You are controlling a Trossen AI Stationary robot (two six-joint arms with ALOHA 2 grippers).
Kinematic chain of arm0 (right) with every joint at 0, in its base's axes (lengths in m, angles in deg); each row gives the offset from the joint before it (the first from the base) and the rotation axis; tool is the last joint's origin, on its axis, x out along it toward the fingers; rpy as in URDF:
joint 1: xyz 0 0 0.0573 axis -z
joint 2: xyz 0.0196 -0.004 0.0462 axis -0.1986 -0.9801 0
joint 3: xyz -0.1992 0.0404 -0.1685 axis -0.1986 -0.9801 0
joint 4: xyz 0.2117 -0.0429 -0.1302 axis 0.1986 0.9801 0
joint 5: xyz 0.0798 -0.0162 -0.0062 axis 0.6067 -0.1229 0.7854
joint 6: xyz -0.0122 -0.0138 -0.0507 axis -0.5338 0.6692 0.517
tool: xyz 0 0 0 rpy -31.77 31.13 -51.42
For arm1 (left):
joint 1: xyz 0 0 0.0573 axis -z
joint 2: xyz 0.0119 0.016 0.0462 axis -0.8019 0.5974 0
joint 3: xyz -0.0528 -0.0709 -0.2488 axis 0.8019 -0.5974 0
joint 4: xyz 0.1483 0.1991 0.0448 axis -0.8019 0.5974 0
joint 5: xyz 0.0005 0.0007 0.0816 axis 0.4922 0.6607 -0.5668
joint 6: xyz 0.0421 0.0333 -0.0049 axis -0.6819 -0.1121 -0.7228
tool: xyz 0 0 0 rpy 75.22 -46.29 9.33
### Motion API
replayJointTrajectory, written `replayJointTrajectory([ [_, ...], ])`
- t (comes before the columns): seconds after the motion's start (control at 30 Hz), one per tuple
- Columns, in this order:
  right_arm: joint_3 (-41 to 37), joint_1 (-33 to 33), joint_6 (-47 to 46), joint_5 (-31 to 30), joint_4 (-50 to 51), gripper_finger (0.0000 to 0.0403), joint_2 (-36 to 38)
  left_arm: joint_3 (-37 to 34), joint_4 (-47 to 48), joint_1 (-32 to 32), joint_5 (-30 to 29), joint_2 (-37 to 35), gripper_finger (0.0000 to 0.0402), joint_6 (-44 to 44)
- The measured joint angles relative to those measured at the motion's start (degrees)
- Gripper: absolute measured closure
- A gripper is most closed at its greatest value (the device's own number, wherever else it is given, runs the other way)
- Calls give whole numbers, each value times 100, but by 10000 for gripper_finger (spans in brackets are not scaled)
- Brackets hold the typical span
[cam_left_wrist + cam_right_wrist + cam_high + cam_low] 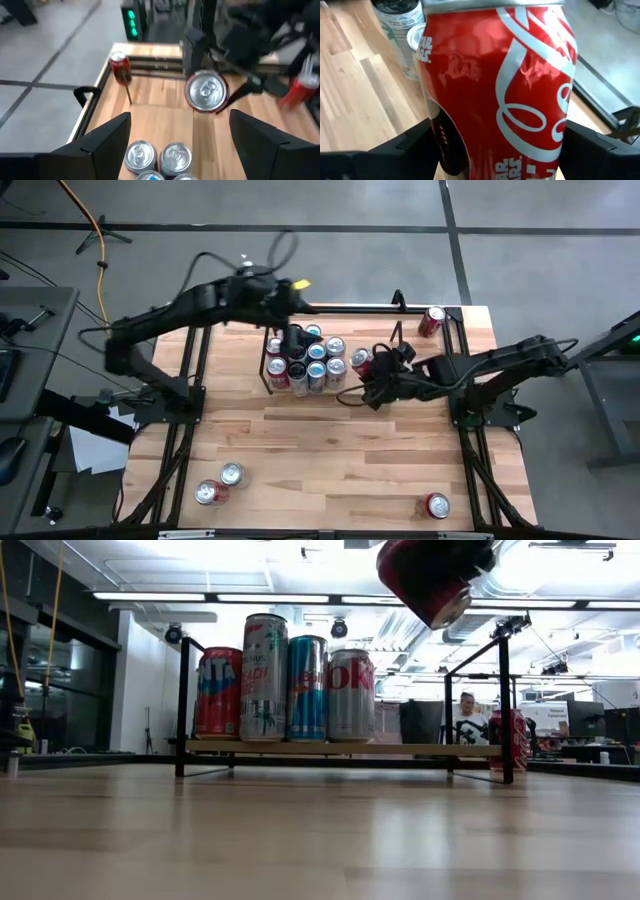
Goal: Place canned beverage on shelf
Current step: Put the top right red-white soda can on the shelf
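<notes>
The shelf stands at the table's far middle and carries several upright cans. My right gripper is shut on a red canned beverage, up in the air above the shelf's empty right part. My left gripper hovers open above the shelf's cans, with nothing between its fingers. My right gripper pinches the red can's side wall between its two fingers, one on each opposite side. The fingers come from the table's right, slanting down. The can is lifted clear of the table and tilted, higher than the tops of the shelf's cans.
A red can stands at the table's far right corner. Two cans stand near the front left and one near the front right. A black rail frame edges the wooden table. A person sits in the room behind.
</notes>
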State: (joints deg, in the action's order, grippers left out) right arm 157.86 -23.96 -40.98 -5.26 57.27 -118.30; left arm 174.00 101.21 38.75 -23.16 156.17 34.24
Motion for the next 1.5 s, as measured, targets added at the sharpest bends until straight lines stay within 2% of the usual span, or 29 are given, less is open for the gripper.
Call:
replayJointTrajectory([
  [0.17, 84, 204, 591, 160, -261, 96, 0, 1323, 1198, 61, 13, 1085, 85, -584],
  [0.3, 84, 290, 927, 265, -386, 96, 0, 1713, 1305, 203, 112, 1552, 71, -933],
  [0.37, 84, 340, 1084, 366, -475, 96, 0, 1755, 1241, 289, 315, 1686, 68, -1078],
  [0.53, 84, 439, 1360, 556, -579, 96, 0, 1751, 1227, 538, 318, 1943, 66, -1618],
  [0.63, 84, 507, 1385, 774, -590, 96, -2, 1751, 1142, 665, 205, 2002, 66, -1803],
  [1.03, 84, 517, 1728, 997, -1087, 96, -4, 1689, 1056, 741, -432, 2038, 66, -1970],
  [1.2, 84, 511, 2031, 999, -1247, 96, -7, 1690, 1091, 741, -376, 2039, 66, -1962],
  [1.33, 84, 498, 2286, 1047, -1531, 96, -7, 1690, 1098, 737, -27, 2039, 66, -1964],
  [1.5, 84, 498, 2345, 1076, -1519, 96, -7, 1690, 1065, 752, -5, 2039, 66, -1968],
])
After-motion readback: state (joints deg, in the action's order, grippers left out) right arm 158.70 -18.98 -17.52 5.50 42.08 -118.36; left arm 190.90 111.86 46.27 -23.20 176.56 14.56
